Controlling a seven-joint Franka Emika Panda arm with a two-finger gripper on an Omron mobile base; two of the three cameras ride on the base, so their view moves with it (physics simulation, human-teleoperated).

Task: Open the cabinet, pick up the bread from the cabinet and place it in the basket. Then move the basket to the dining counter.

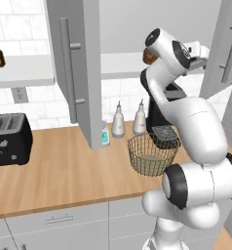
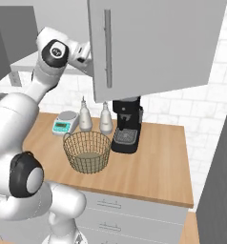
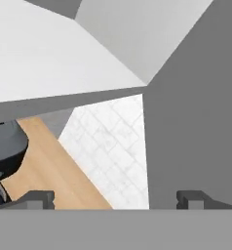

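The wooden worktop [image 1: 64,161] runs under an open cabinet [image 1: 79,68], both doors swung out. Your gripper [image 3: 115,199], jaws spread wide and empty, is up at the cabinet's shelf; the bread [image 1: 148,56] sits on that shelf, beside the wrist. Push the right door further open first, then swing round onto the loaf, straddle it, then close. The basket [image 1: 151,154] waits below the cabinet.

The basket [image 1: 152,154] is set on the worktop [image 1: 64,171], just before the coffee machine [image 2: 126,125]. Two bottles [image 1: 118,120] and a scale [image 2: 64,122] are placed behind the basket.
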